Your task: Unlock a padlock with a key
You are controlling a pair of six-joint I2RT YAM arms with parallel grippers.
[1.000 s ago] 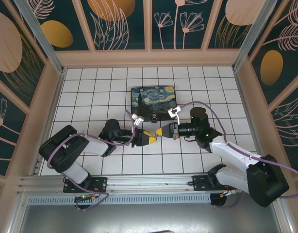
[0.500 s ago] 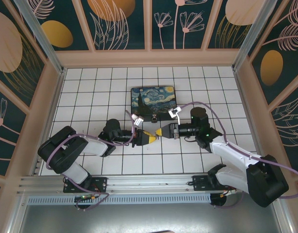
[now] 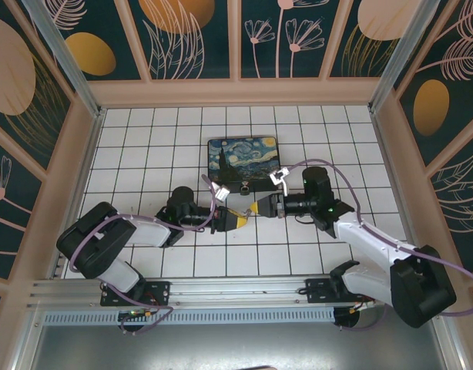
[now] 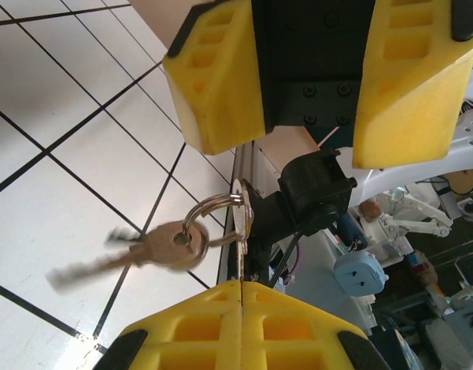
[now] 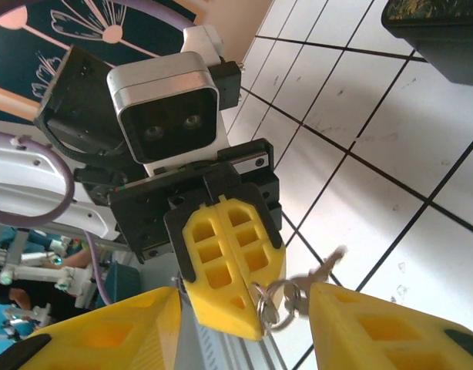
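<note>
1. Where the two arms meet over the white tiled table (image 3: 144, 146) in the top view, the left gripper (image 3: 241, 221) and the right gripper (image 3: 256, 208) sit tip to tip, just on the near side of one painted box (image 3: 243, 156). One padlock (image 3: 243, 186), a tiny dark speck, sits at the middle of the box's near edge. Its shackle is too small to read.
2. From the left wrist, the left gripper (image 4: 242, 289) has its two yellow fingers (image 4: 182, 339) pressed together on one key (image 4: 241, 231), seen edge-on and standing up out of the seam. One ring (image 4: 213, 200) runs through the key's top. A second key (image 4: 155, 250) dangles from the ring to the left, blurred. Beyond them the right gripper (image 4: 306, 150) holds its two fingers wide apart, with nothing between them.
3. From the right wrist, the right gripper (image 5: 243, 308) has its two fingers spread to either side of the closed tip of the left gripper (image 5: 230, 262). The ring (image 5: 271, 304) and the blurred second key (image 5: 325, 266) hang at that tip's right. One corner of the painted box (image 5: 437, 31) shows at the top right.
</note>
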